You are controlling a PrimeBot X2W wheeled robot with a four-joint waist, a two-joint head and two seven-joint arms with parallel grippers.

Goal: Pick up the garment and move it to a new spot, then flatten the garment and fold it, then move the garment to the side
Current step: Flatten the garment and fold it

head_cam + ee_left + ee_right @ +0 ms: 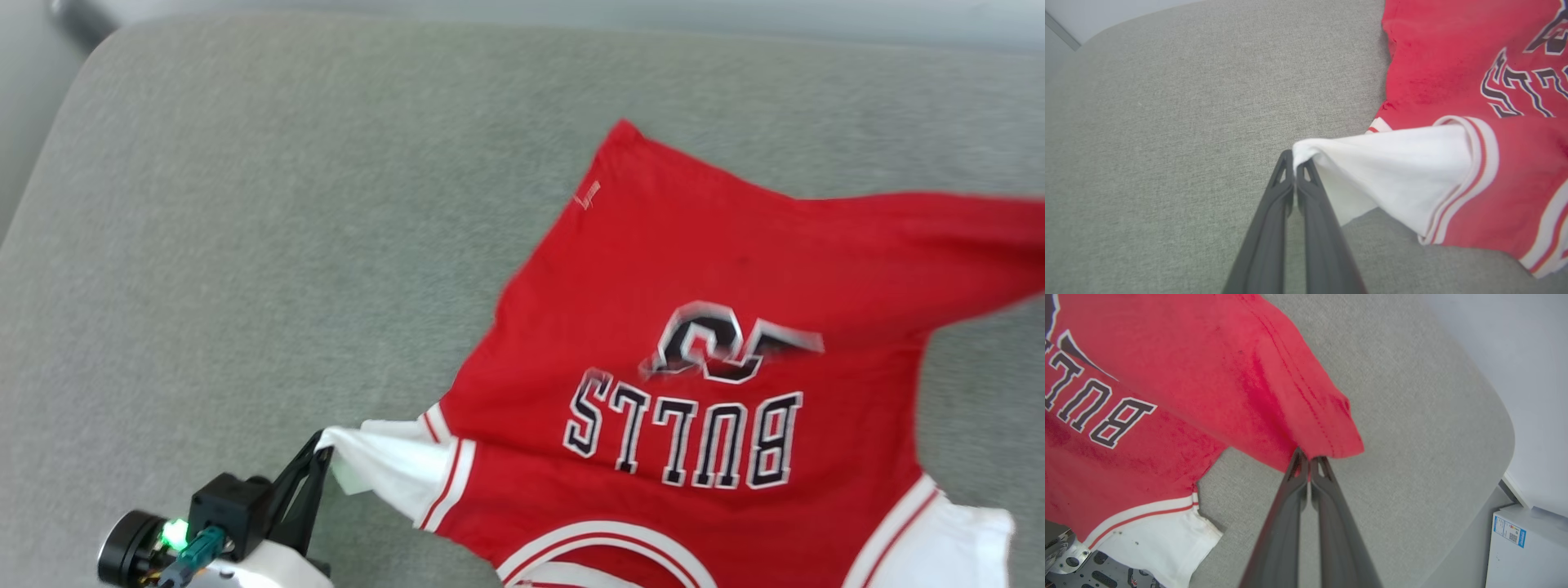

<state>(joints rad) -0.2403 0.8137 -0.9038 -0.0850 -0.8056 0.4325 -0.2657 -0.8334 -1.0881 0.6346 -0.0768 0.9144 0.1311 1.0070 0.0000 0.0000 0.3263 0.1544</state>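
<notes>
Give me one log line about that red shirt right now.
left gripper: shut on white sleeve | right gripper: shut on red hem corner | red BULLS jersey shirt: stretched over grey fabric cushion

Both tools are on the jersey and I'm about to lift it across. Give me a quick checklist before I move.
1. Left tool shut on the white sleeve tip: ok.
2. Right tool shut on the red hem corner: ok.
3. Garment flat: not ok, pulled askew and creased between the grips.
4. Bare grey cushion on the left for a new spot: ok.
5. Other sleeve clear of the metal plate: cannot tell, it lies right beside it.
</notes>
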